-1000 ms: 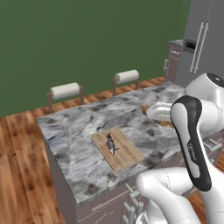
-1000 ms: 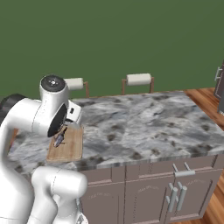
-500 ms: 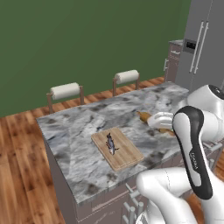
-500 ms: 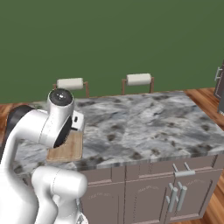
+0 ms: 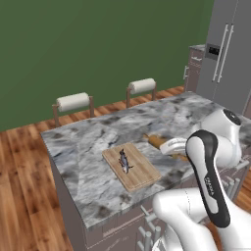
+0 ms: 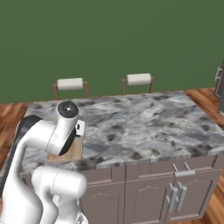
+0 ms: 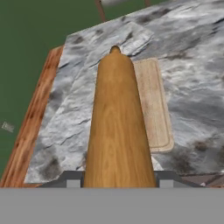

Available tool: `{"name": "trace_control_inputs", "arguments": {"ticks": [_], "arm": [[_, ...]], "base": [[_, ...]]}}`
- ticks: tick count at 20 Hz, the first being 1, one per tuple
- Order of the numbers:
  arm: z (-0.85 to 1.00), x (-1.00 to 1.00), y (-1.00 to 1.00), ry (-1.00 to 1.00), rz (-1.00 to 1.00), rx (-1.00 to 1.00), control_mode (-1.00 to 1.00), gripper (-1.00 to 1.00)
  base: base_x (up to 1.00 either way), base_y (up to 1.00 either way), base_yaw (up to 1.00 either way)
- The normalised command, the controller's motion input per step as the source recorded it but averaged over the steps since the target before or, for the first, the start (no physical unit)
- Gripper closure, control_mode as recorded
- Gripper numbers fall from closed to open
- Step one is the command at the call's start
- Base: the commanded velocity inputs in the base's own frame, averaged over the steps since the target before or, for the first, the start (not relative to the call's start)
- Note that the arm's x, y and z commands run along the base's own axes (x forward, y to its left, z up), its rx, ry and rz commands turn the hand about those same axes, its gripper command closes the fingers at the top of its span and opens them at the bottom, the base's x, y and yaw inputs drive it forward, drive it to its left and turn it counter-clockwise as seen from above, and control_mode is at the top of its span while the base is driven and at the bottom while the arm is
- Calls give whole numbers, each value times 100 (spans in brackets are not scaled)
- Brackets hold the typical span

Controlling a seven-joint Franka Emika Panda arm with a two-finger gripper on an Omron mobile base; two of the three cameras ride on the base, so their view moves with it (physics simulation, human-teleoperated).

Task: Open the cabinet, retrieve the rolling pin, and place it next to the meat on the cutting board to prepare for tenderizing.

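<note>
My gripper (image 5: 172,146) is shut on the rolling pin (image 5: 156,140), a light orange-brown wooden cylinder whose free end pokes out toward the cutting board (image 5: 132,167). That tan board lies on the marble island with the meat (image 5: 124,161), a small dark lump, on its middle. In the hand view the rolling pin (image 7: 116,127) runs straight ahead from the gripper (image 7: 117,179), above the counter just left of the cutting board (image 7: 154,103). My arm covers most of the cutting board (image 6: 73,153) in the right base view. The cabinet is in view below the counter.
The grey marble island (image 5: 93,147) has wood floor beyond its far and left edges. Two stools (image 5: 73,102) (image 5: 142,86) with white roll seats stand behind it. A grey fridge (image 5: 226,49) is at the back right. Base cabinet doors (image 6: 175,192) face me below the counter.
My arm has swung left and lowered, carrying the rolling pin closer to the cutting board. The board and meat have stayed put.
</note>
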Motion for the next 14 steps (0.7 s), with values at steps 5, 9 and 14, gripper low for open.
{"name": "trace_control_inputs", "arguments": {"ticks": [5,9,14], "arm": [[-28,5,12,4,10,0,-100,100],[-35,5,7,0,9,0,-100,100],[-35,13,5,0,7,0,-100,100]], "base": [[0,0,0],[0,0,0],[0,0,0]]}}
